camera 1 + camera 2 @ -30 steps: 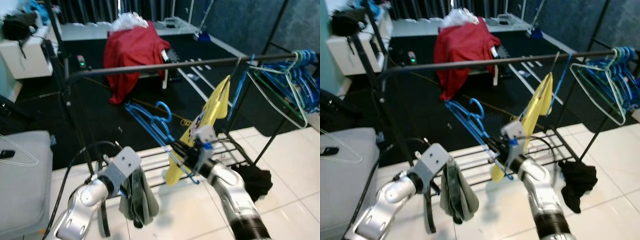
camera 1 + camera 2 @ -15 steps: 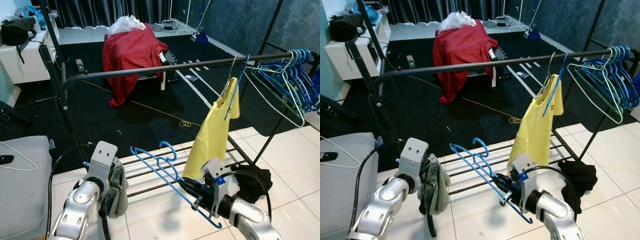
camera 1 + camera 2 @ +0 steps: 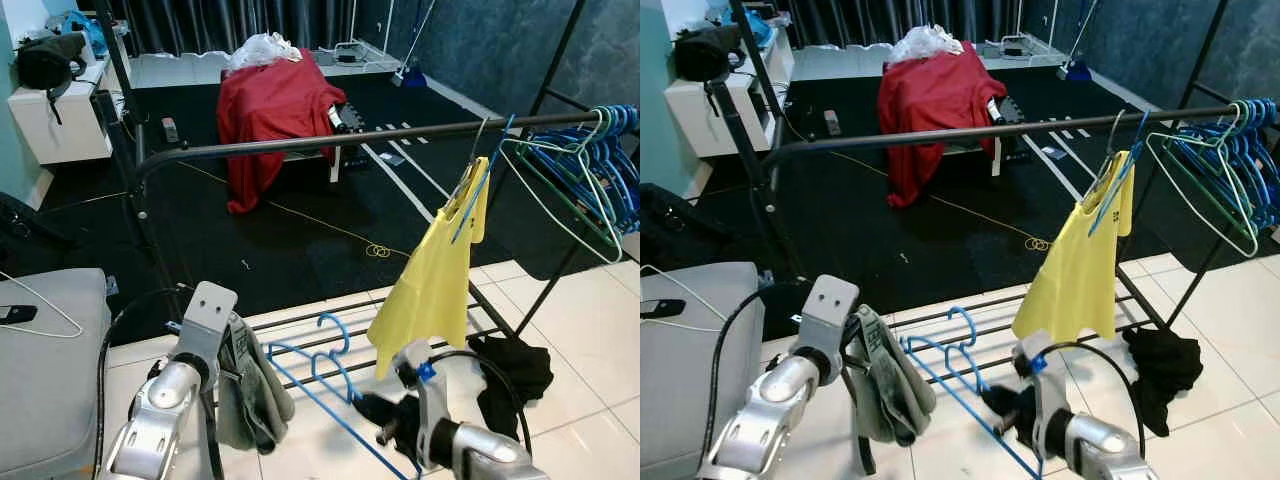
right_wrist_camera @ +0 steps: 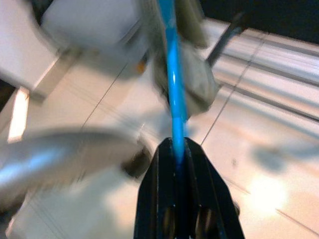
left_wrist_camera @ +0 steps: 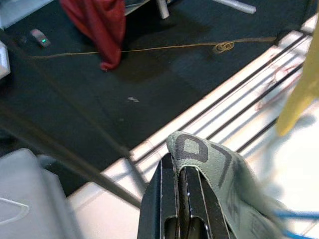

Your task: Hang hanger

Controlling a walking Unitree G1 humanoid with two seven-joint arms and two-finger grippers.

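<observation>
A robot stands in front of a clothes rail (image 3: pixel 300 143), low over white floor tiles. Its right gripper (image 4: pixel 175 149) has its fingers closed tight on the bar of a blue hanger (image 3: pixel 320 375), which lies low and tilted, its hook (image 3: pixel 333 327) pointing up toward the rail but well below it. The left gripper (image 5: pixel 182 174) has its fingers pressed together on a grey-green cloth (image 3: pixel 250 390) that droops beside the hanger. A yellow shirt (image 3: pixel 435 285) hangs on the rail to the right, with a bunch of spare hangers (image 3: pixel 590 160) at the far end. The hanger looks to be in the carrying stage, not yet hung. The next move seems to call for keeping it low and bringing it to the cloth in the left gripper, to put the cloth on it. Compared with a second ago, the right arm has dropped a long way: the hanger was then raised near the shirt, and now sits down by the floor rack (image 3: pixel 300 330), while the cloth remains in the left fingers.
</observation>
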